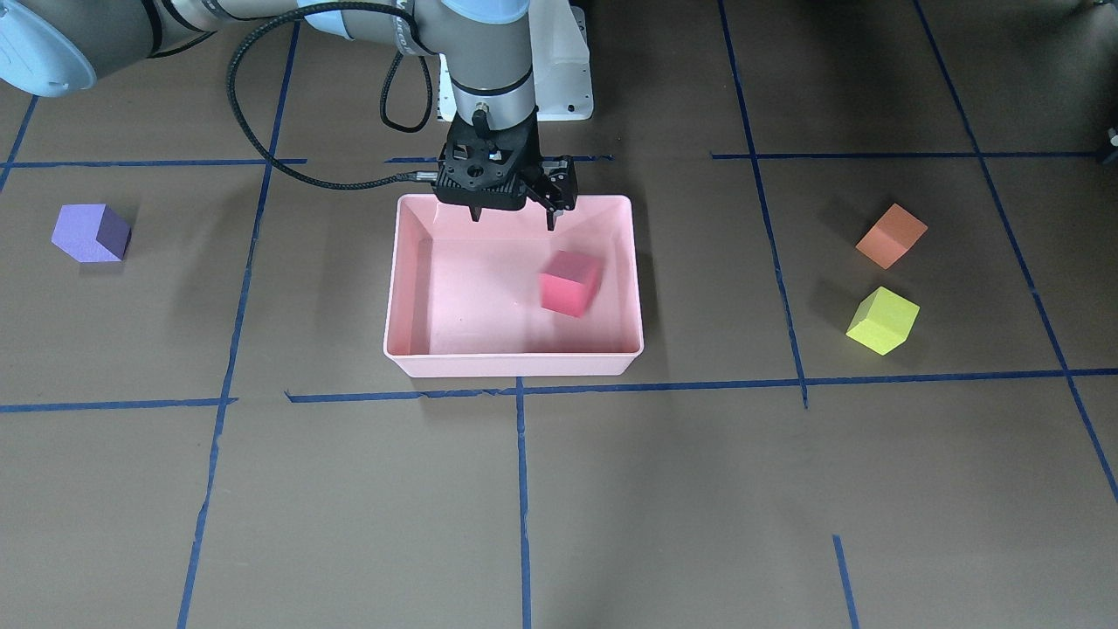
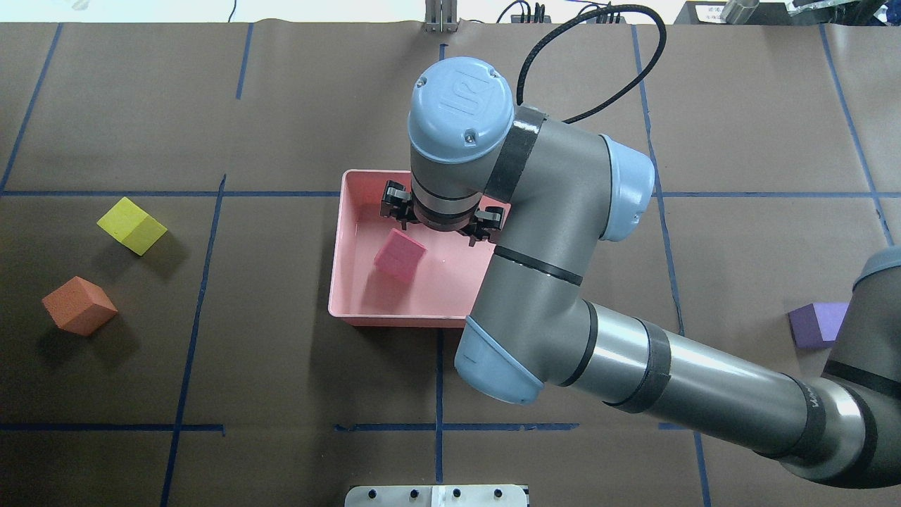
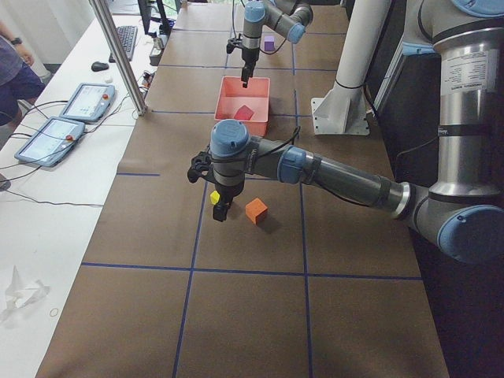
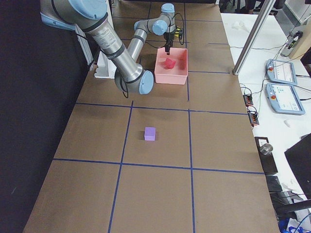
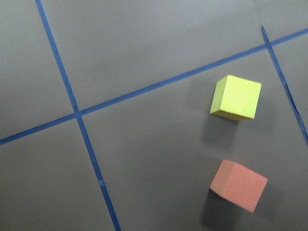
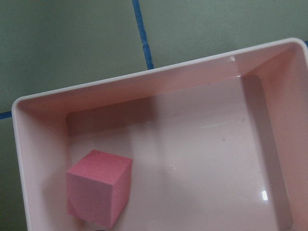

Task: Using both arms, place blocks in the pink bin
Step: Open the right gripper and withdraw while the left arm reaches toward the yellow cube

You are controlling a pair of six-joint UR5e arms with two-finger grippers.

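one block (image 1: 569,282) in pink bin (image 1: 515,365), three on table (image 1: 611,489)

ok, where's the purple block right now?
The purple block sits alone on the robot's right side, at the far left of the front-facing view. It is well outside the pink bin, with nothing touching it.

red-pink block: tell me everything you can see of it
The red-pink block is a small matte cube, foam-like with a fine grainy surface, of one plain colour with no markings. It sits inside the pink bin on the floor, toward one end, turned at an angle to the walls and clear of them. It looks slightly blurred in the front view, so it may not have settled. The right gripper hangs open above the bin, not touching it.
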